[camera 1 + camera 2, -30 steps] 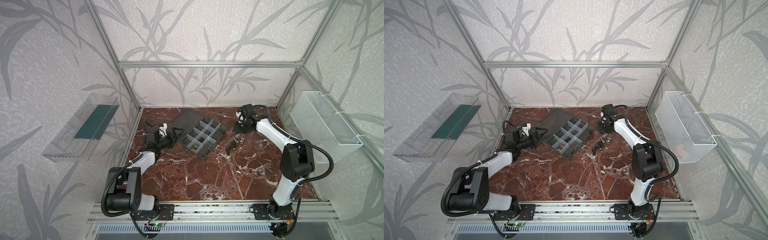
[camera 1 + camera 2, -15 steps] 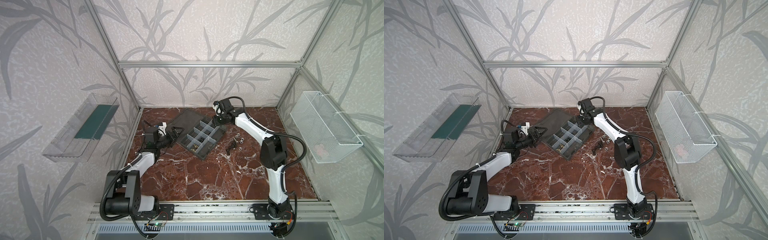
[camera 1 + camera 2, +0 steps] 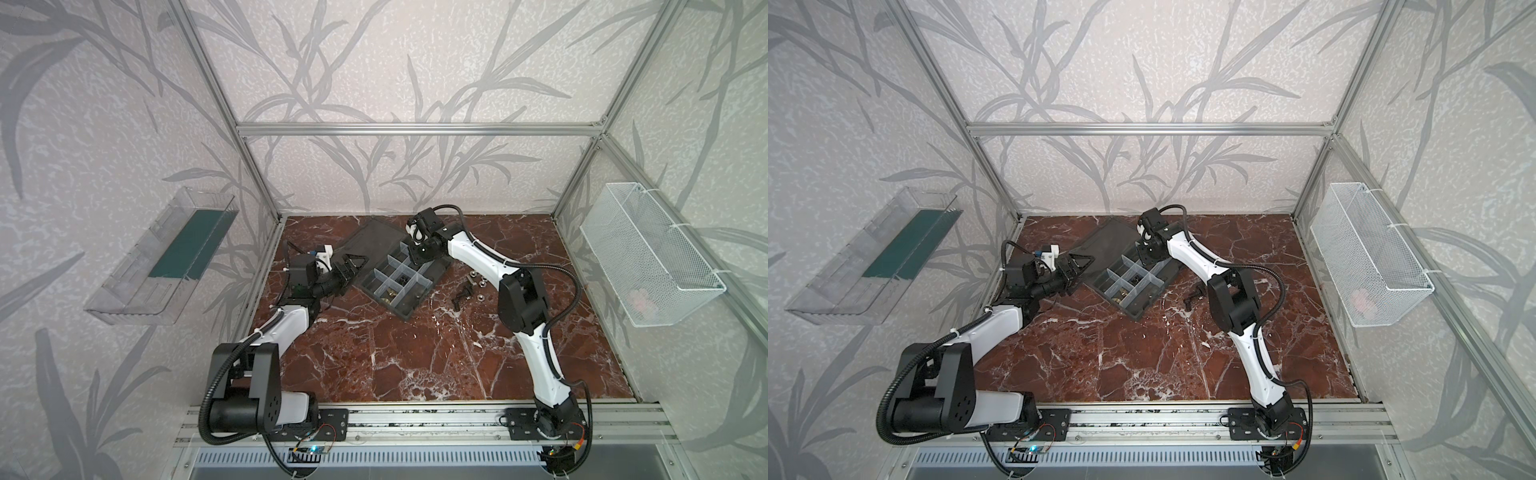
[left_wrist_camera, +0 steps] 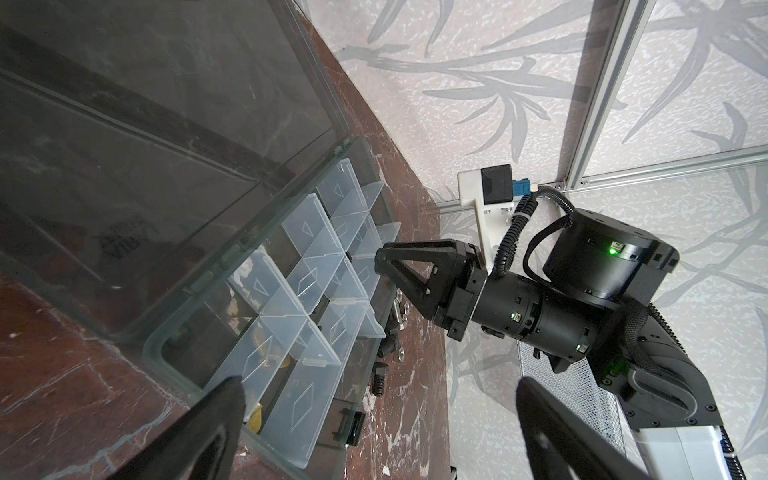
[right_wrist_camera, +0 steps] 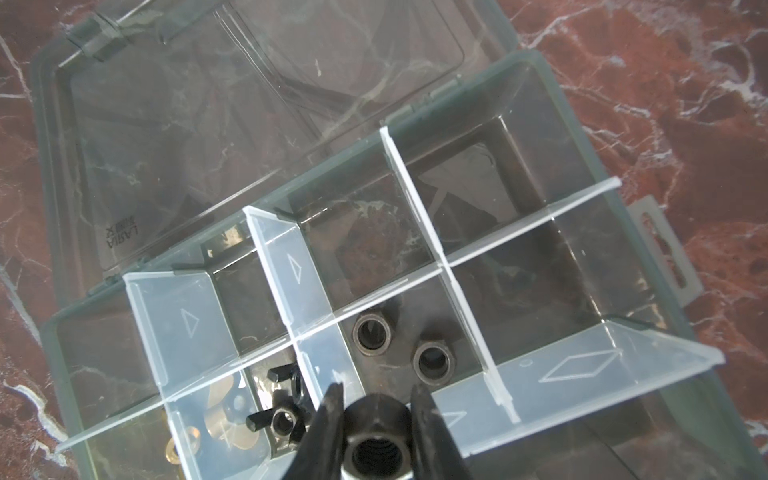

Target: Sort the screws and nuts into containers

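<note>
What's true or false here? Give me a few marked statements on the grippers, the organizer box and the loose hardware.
1. The right gripper is shut on a dark nut above the organizer box. True.
2. The left gripper grips a screw. False: its jaws stand wide open, with nothing between them.
3. The lid is closed. False: it lies open beside the cells.
4. Two dark nuts lie together in one cell. True.
5. All hardware is boxed. False: loose screws and nuts lie on the table.

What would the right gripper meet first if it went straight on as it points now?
The right gripper, shut on a dark metal nut, would probably meet two similar dark nuts in the grey plastic box cell ahead; depth is unclear.
</note>
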Robot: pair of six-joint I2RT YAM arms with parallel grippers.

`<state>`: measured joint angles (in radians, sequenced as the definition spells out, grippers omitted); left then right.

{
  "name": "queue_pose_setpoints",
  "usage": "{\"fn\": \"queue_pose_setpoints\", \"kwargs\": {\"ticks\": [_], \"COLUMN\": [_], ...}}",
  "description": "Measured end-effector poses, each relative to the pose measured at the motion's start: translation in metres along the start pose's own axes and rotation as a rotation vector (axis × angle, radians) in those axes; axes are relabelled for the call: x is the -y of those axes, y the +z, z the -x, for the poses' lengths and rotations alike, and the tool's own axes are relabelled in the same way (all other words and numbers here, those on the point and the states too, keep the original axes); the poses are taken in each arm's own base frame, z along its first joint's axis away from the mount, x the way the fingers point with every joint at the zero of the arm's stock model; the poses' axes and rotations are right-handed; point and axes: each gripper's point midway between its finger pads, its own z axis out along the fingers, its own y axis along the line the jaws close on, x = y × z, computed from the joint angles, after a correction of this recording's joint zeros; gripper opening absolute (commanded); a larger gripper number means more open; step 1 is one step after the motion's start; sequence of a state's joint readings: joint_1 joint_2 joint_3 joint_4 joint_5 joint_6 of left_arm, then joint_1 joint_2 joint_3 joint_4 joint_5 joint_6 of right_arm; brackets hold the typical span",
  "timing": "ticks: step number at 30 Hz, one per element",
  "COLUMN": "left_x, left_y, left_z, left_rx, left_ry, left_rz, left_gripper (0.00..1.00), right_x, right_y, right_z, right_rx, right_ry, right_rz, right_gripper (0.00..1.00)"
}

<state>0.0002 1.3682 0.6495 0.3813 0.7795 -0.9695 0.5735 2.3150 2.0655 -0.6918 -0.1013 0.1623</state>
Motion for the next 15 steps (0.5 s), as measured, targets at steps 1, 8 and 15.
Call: {"fn": "queue_pose_setpoints", "kwargs": {"ticks": [1,8,15], "left_x": [0.000,0.000,0.000], "left_y": [0.000,-0.001,-0.001], "left_z": [0.000,-0.001,-0.001], "left_rx": [-0.001,0.000,0.000], "left_ry": [0.000,0.000,0.000], "left_rz": [0.000,0.000,0.000], "left_gripper": [1.00,1.00,0.99], "right_x": [0.000,0.003,0.001], "right_y": [0.001,0.003,-0.012], "right_z": [-0.001,-0.007,0.010], "right_rx": [-0.004,-0.033,0.002], "right_ry": [-0.001,-0.004,-0.027], "right_rz": [-0.004,-0.020,-0.024], "right_gripper": [0.13,0.34,0.47]}}
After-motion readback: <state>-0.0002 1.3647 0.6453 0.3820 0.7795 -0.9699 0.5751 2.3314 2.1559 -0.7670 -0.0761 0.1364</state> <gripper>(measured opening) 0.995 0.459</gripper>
